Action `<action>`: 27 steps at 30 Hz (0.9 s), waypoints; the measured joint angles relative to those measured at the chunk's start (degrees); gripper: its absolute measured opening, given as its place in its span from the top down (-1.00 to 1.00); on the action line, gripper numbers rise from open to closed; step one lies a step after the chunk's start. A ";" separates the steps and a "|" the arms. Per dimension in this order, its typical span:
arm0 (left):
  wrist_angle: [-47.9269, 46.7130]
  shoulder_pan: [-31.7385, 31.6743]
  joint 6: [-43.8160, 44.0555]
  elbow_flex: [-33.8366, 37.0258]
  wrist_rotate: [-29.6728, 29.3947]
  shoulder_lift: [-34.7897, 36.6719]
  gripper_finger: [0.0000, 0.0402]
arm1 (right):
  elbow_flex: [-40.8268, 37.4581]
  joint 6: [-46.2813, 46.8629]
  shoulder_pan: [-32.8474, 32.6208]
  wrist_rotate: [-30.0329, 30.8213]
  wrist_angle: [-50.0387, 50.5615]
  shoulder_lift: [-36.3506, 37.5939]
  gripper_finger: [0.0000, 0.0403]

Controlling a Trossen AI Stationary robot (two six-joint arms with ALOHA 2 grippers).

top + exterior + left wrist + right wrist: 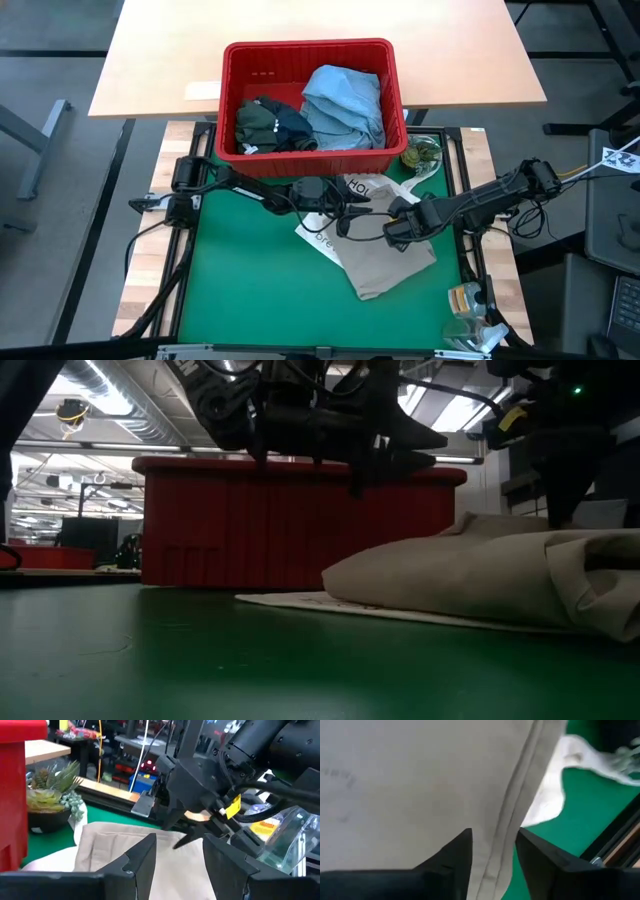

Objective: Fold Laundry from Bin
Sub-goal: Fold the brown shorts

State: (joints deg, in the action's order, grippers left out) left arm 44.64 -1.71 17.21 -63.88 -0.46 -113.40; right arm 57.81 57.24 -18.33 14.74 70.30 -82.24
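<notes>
writing: the white tote (322, 243) under the beige garment (385, 258) shows part of a dark print, letters like "bre" at its edge in the high view; the rest is covered.
bin: red bin (312, 60) at the far edge of the green mat (250, 290), long axis running left to right, open side up.
in the bin: light blue shirt (345, 105) on the right, dark olive garment (258, 122) and a navy piece (293, 127) on the left.
beige garment: lies flat on the mat in front of the bin, long axis slanting from the bin's front right corner toward the near side.
left gripper (345, 205): over the garment's far edge, just in front of the bin; fingers (141, 860) apart, nothing between them.
right gripper (398, 228): at the garment's right side; fingers (455, 857) apart, astride a seam fold, not clamped.
high view only: bin contents. high and left wrist views: a small potted plant (422, 153) right of the bin.
low view only: garment (470, 575) as a low mound, bin wall (300, 520) behind.
left wrist and low views: right arm with a yellow tag (231, 806) close above the cloth.
</notes>
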 joint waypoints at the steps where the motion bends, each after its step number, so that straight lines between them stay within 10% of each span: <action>1: -0.52 0.06 -0.02 -0.01 0.20 0.23 0.22 | 0.23 -0.89 0.00 -1.08 0.29 0.00 0.20; 13: -14.10 3.34 0.02 -0.04 6.51 0.93 0.22 | 12.58 -2.18 -0.02 5.52 10.86 0.09 0.15; 27: -35.21 8.69 -4.48 0.00 -2.96 0.91 0.22 | 0.67 -12.46 -0.02 16.62 -16.35 0.02 0.15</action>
State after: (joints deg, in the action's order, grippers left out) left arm 9.43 6.98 12.73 -63.88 -3.42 -112.49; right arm 58.48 44.78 -18.35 31.36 53.95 -82.21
